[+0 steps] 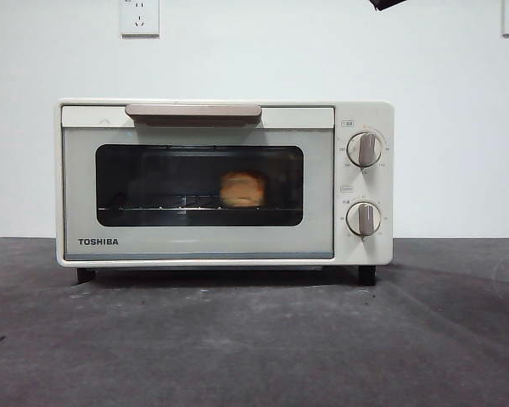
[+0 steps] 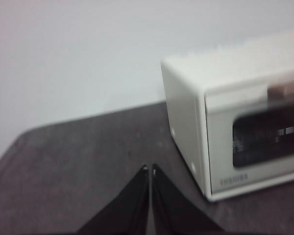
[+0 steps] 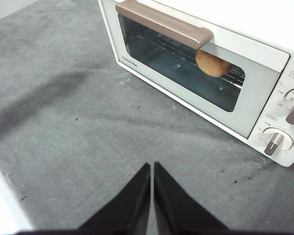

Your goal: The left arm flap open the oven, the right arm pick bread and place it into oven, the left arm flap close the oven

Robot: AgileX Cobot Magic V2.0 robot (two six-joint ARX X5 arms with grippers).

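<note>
The cream TOSHIBA oven [image 1: 356,246] stands on the grey table with its glass door shut and the beige handle [image 1: 193,111] up at the top. Behind the glass, the golden bread [image 1: 243,189] rests on the wire rack, right of centre. The bread [image 3: 211,64] also shows through the door in the right wrist view. My left gripper [image 2: 150,169] is shut and empty, hovering off the oven's [image 2: 186,117] left side. My right gripper [image 3: 152,166] is shut and empty, raised above the table in front of the oven [image 3: 264,63].
Two round knobs [image 1: 365,149] sit on the oven's right panel. A grey mat [image 1: 254,339] covers the table. A white wall with a socket [image 1: 140,17] stands behind. A black arm tip [image 1: 386,3] shows at the top edge.
</note>
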